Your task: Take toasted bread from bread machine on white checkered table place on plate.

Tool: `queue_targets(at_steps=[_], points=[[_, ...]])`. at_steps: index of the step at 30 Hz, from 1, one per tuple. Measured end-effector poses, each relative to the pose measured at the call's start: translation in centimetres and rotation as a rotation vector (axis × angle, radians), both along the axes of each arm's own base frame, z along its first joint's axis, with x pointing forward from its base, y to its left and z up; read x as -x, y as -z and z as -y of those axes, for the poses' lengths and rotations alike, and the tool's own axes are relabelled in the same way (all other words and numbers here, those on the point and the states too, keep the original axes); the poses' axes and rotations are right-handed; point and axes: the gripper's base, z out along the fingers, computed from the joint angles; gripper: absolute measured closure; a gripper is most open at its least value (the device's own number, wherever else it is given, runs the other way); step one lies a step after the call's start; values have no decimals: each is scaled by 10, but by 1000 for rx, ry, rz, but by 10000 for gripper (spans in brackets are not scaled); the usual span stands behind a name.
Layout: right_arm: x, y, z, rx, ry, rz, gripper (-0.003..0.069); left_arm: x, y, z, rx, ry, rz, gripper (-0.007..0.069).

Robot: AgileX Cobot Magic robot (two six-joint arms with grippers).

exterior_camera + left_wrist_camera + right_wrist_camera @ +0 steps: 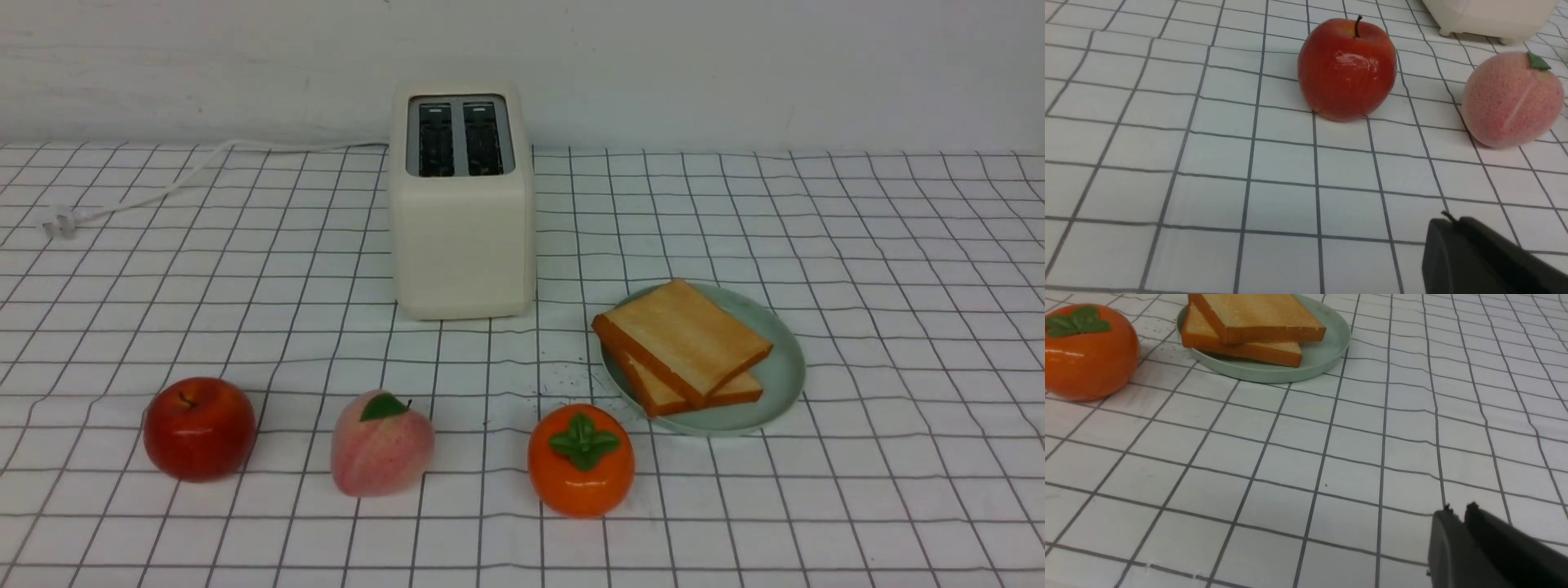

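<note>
The left tool (1453, 228) is closed with nothing in it, low over the bench near the apple. The right tool (1457, 516) shows a thin gap between its tips and holds nothing; I cannot tell if it is opening or just about closed. Both tools sit back from the food, out of the front view, so they are not touching anything. The toasted bread (684, 336) is on the plate (784, 377), two slices, one lying flat on top of the other and turned a little. It looks like the job is done, because the bread machine (462, 204) has both slots dark and empty. The plate sits just to the right of the bread machine on the white checkered bench (898, 327), which made for a short trip. An orange persimmon (581, 459) sits close to the plate's front edge. A peach (381, 443) and a red apple (199, 427) stand further left in a row. The white cord (163, 192) trails off to the left. Nothing blocks the plate.
</note>
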Motion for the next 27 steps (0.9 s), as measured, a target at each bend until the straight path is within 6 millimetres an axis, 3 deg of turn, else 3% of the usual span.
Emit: queue_targets(at_steps=[27], points=[[0, 0, 0, 0, 0, 0, 568, 0, 0, 0, 1, 0, 0, 636]])
